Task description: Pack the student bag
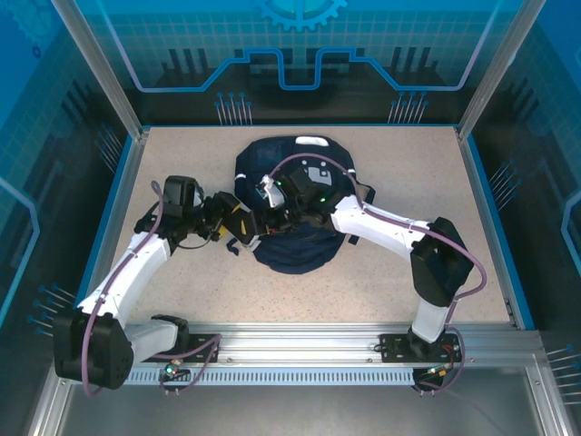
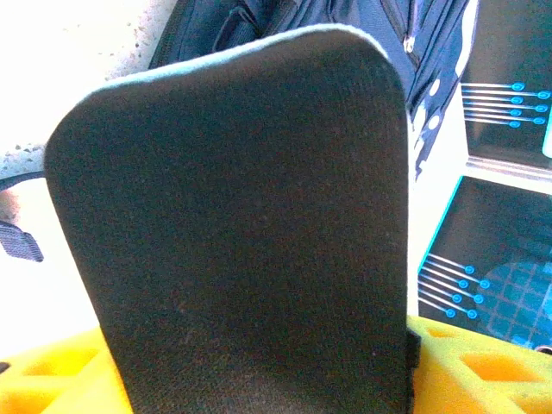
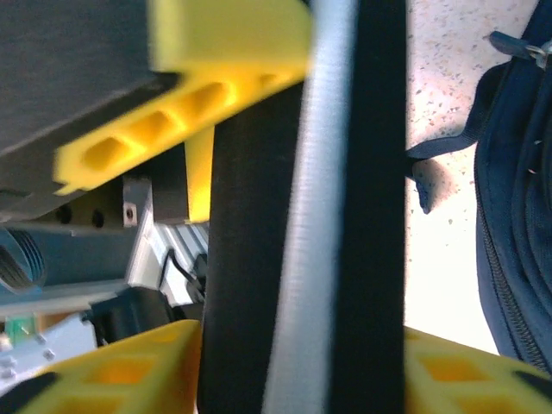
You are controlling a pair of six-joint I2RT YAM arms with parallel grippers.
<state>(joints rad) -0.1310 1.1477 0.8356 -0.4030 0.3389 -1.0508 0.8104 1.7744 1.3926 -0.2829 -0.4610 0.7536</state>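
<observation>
The student bag [image 1: 300, 247], navy with a white handle patch, lies in the middle of the table; its fabric also shows in the left wrist view [image 2: 345, 19] and the right wrist view [image 3: 517, 216]. Both grippers meet over its left side. A dark flat book [image 2: 233, 216] with rounded corners stands broad-face to my left gripper [image 2: 259, 379], filling the space between its yellow fingers. My right gripper [image 3: 302, 371] is closing on the book's edge [image 3: 250, 259], a grey band between two black covers. The left gripper's yellow fingers lie on either side of the book.
From above, the left gripper [image 1: 238, 221] and right gripper [image 1: 270, 195] are close together, the right arm reaching across the bag. A black strap [image 1: 234, 245] trails from the bag's left side. Blue-lit walls and an aluminium frame [image 1: 300, 345] enclose the table.
</observation>
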